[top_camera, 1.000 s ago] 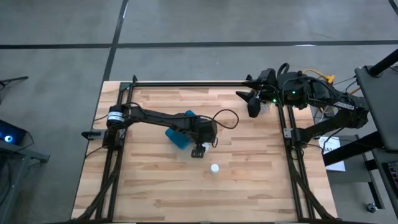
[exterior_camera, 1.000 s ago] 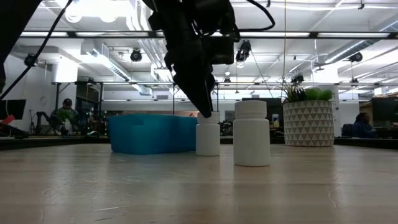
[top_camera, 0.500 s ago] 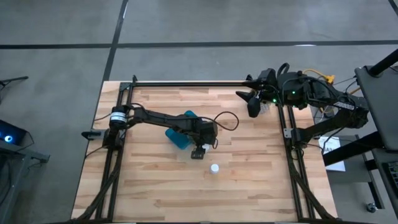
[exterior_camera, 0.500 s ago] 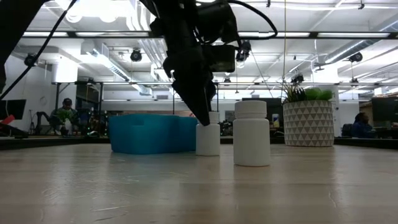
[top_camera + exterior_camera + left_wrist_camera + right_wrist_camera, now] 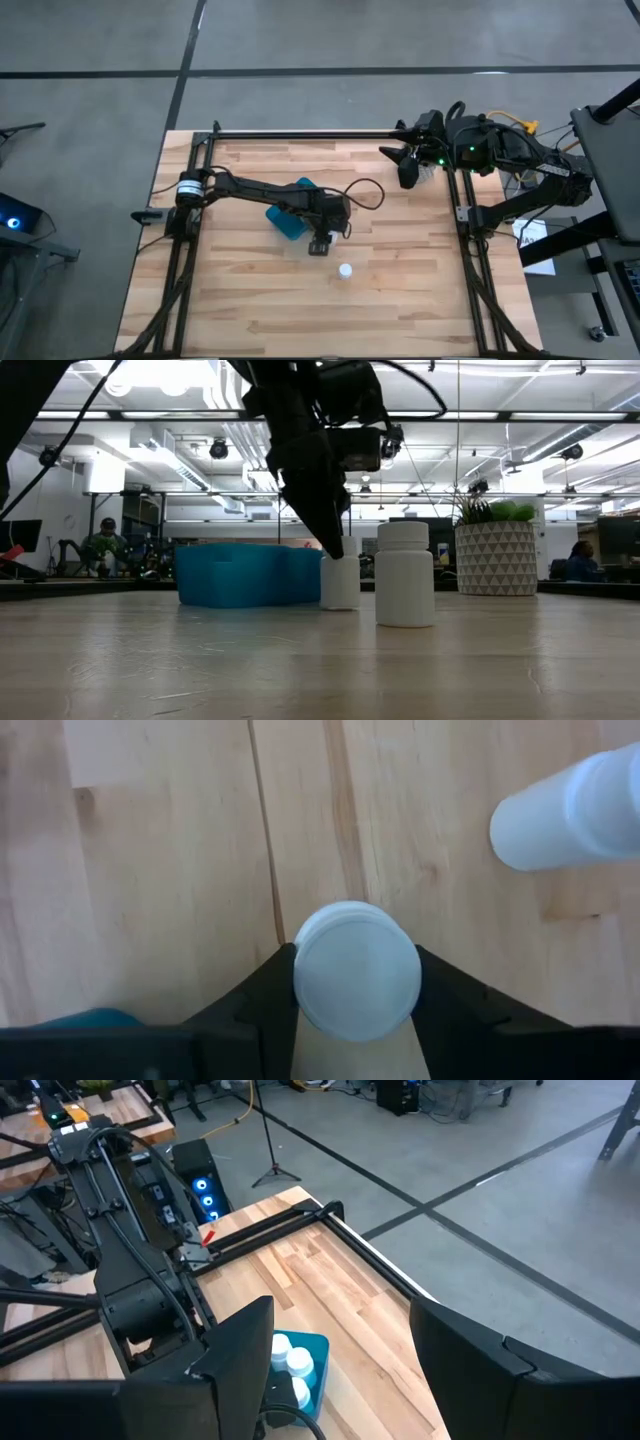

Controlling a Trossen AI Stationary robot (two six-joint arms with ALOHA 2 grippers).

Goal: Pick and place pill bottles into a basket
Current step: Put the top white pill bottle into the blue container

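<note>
My left gripper (image 5: pixel 320 243) (image 5: pixel 357 1005) is shut on a white pill bottle (image 5: pixel 357 970) (image 5: pixel 340 582) standing just beside the near right corner of the teal basket (image 5: pixel 288 216) (image 5: pixel 245 574). A second pill bottle (image 5: pixel 345 270) (image 5: pixel 404 575) (image 5: pixel 570 810) stands upright on its base on the table, nearer the near edge. The basket holds more white bottles (image 5: pixel 287 1356). My right gripper (image 5: pixel 408 170) is open and empty near the table's far right corner. My left gripper pinches the pill bottle by its two opposite sides, at the cap (image 5: pixel 300 982), between its two fingers (image 5: pixel 262 1005). The fingers come from above, pointing down. The bottle stands upright with its base (image 5: pixel 340 606) at the table top.
A white patterned pot with a green plant (image 5: pixel 496 555) stands beyond the table. Black frame rails (image 5: pixel 465 250) run along the left, right and far edges. Bare wood lies toward the near edge. People sit in the room beyond.
My left gripper has settled around the bottle, and bottle and gripper have shifted a little toward the table's right edge, the bottle staying upright on the table.
</note>
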